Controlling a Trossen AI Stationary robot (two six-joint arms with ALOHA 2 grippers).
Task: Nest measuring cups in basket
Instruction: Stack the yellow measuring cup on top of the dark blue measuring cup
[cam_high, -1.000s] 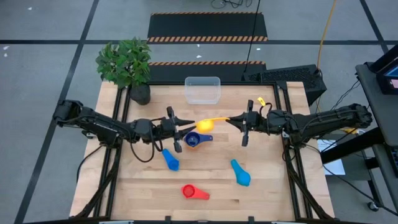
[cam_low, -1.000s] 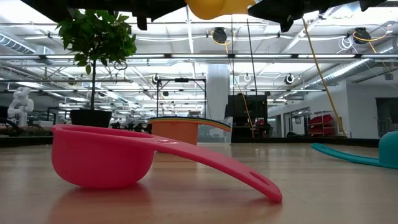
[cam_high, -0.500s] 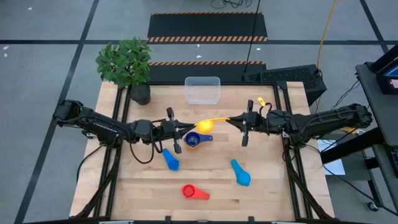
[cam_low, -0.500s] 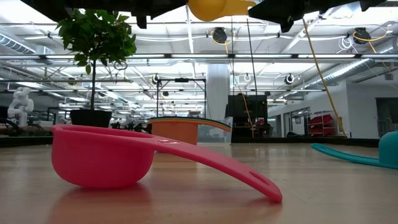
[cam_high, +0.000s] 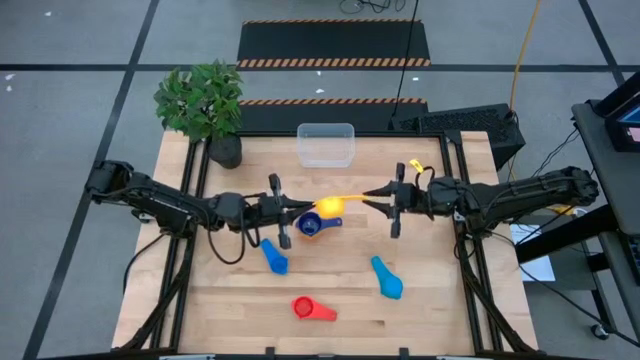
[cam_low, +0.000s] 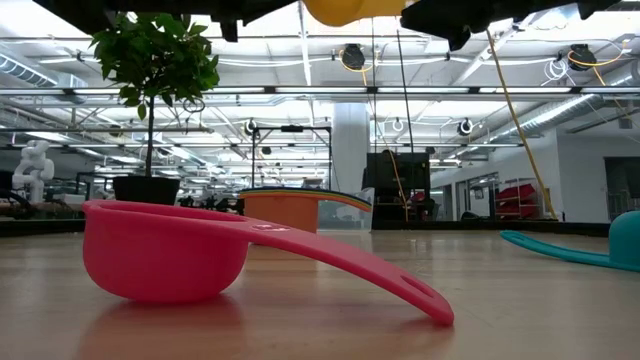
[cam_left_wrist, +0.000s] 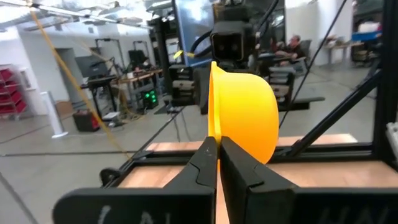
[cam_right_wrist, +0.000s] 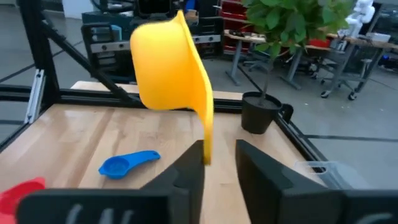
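Observation:
A yellow measuring cup (cam_high: 330, 205) hangs in mid-air over the table's middle, between my two grippers. It is turned on its side, with its bowl (cam_right_wrist: 165, 68) bulging toward the near edge. My left gripper (cam_high: 303, 207) is shut on it. My right gripper (cam_right_wrist: 219, 149) is open, and the tip of the cup's handle (cam_right_wrist: 207, 146) stands between its fingers, close to one; touching or not, I cannot tell. A dark blue cup (cam_high: 312, 225), a blue one (cam_high: 272, 257), a light blue one (cam_high: 386, 278) and a red one (cam_high: 312, 309) lie on the table. The clear basket (cam_high: 326, 143) stands at the far edge. My left gripper pinches the yellow cup's rim (cam_left_wrist: 213, 127) on the side away from the handle. One finger is on the open side and the other is on the bowl's outer wall (cam_left_wrist: 239, 146). The fingers come level from the table's left. The cup is lifted clear, on its side, with its handle pointing toward the right gripper.
A potted plant (cam_high: 210, 105) stands at the far left corner. The loose cups are scattered over the near half of the wooden table (cam_high: 450, 290). In the low view the red cup (cam_low: 170, 255) lies close in front.
My right gripper has opened around the yellow cup's handle. The cup has stayed in mid-air between the two grippers.

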